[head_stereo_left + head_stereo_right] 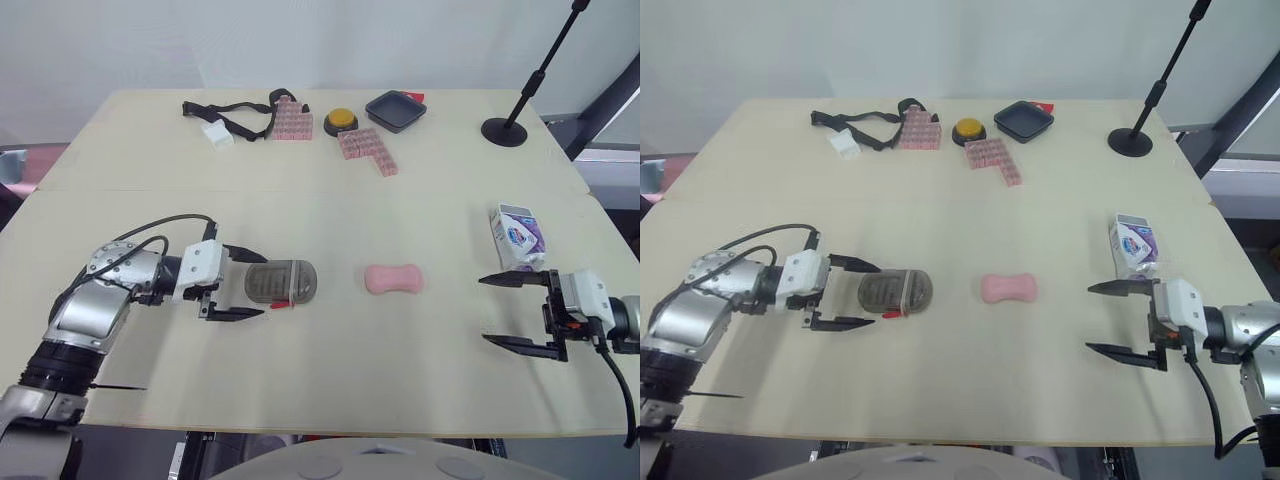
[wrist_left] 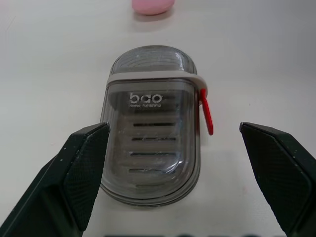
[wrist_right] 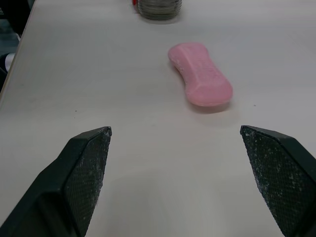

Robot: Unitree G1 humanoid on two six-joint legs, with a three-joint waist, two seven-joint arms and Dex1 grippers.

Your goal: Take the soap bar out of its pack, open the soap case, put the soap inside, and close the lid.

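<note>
Pale tabletop (image 1: 300,380) against a white wall, seen from the head. Mid-table, bare and unwrapped: pink soap bar (image 1: 392,279). Left of the soap, near but apart: smoky clear soap case (image 1: 281,283), lying lengthwise toward it, lid down. Spread wide around the case's end farthest from the soap: left gripper (image 1: 263,285), one finger along each side, not clamped. Well to the soap's right: right gripper (image 1: 484,309), fingers far apart, empty, aimed at the soap. Farther right of the soap and a little behind it: white-and-purple soap pack (image 1: 517,237), lying flat. Far behind the soap: black tray (image 1: 396,110), yellow button (image 1: 340,121), pink blocks (image 1: 368,150), black strap (image 1: 235,115). From the left wrist: case between two black fingers (image 2: 84,173), white band (image 2: 153,78) across it, red tab (image 2: 208,113) on one side, soap's end just past it. From the right wrist: soap lying slantwise ahead of spread fingertips (image 3: 86,168), case rim beyond the soap.
</note>
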